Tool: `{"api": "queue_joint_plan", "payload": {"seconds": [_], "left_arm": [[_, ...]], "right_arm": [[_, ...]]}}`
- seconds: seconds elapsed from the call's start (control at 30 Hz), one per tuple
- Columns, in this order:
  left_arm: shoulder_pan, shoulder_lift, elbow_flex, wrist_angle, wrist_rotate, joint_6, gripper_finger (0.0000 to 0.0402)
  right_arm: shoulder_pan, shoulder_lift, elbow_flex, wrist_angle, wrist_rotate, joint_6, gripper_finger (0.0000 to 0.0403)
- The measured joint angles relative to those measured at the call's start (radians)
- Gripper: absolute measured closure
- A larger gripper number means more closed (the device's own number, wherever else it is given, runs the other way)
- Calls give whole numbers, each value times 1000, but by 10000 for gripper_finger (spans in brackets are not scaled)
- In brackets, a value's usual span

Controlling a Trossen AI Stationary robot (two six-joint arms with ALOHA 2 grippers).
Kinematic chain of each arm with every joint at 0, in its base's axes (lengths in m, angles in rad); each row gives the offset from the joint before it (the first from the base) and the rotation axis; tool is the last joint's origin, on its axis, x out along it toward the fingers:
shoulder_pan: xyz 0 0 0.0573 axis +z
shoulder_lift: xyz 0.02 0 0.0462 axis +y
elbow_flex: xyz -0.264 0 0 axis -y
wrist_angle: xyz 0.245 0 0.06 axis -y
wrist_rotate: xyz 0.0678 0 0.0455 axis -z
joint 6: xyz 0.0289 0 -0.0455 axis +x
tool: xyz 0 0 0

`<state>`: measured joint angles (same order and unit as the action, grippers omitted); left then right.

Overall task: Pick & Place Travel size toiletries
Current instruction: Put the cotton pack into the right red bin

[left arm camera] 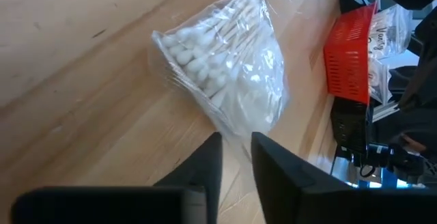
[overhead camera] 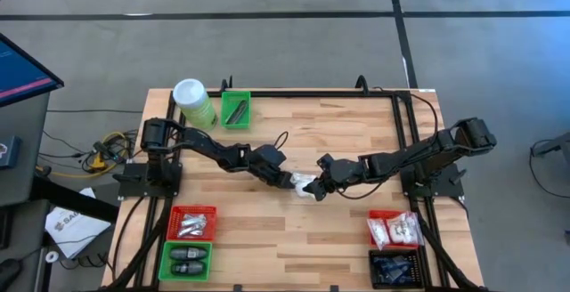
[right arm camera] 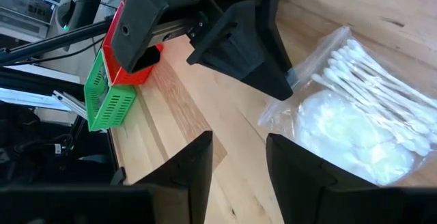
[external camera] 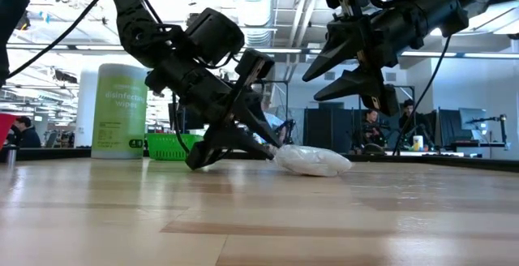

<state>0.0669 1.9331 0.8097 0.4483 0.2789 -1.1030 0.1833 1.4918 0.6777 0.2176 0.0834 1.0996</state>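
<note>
A clear crinkly bag of white cotton swabs (overhead camera: 308,186) lies flat on the wooden table near its middle, also in the low view (external camera: 313,160), the left wrist view (left arm camera: 229,67) and the right wrist view (right arm camera: 355,115). My left gripper (overhead camera: 289,182) (left arm camera: 235,159) is at the bag's left end, its fingers nearly together on the plastic. My right gripper (overhead camera: 322,185) (external camera: 365,87) (right arm camera: 239,162) hangs open above the bag's right side and clear of it. My left gripper pinches the bag's thin plastic edge (left arm camera: 236,134) between its two fingers, at the end near the swab heads. The fingers (external camera: 261,140) slant down at it from the table's left. The bag rests on the table.
A tall green canister (overhead camera: 194,103) and a green bin (overhead camera: 236,109) stand at the far left. A red bin (overhead camera: 191,223) and a green bin (overhead camera: 185,261) sit near left; a red bin (overhead camera: 394,230) and a black bin (overhead camera: 394,267) sit near right. Bare wood lies between.
</note>
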Motion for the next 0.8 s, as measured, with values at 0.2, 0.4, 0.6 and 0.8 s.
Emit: {"api": "queue_joint_plan", "payload": {"seconds": [0.2, 0.4, 0.6, 0.8], "left_arm": [[0, 0, 0, 0, 1, 24, 385], [1, -8, 0, -2, 12, 29, 401], [2, -66, -8, -84, 14, 105, 401], [3, -156, -6, -173, 44, 233, 401]], "right_arm": [[0, 0, 0, 0, 0, 0, 274], [0, 0, 0, 0, 0, -2, 273], [0, 0, 0, 2, -10, -26, 266], [-14, 0, 0, 24, -65, -52, 258]]}}
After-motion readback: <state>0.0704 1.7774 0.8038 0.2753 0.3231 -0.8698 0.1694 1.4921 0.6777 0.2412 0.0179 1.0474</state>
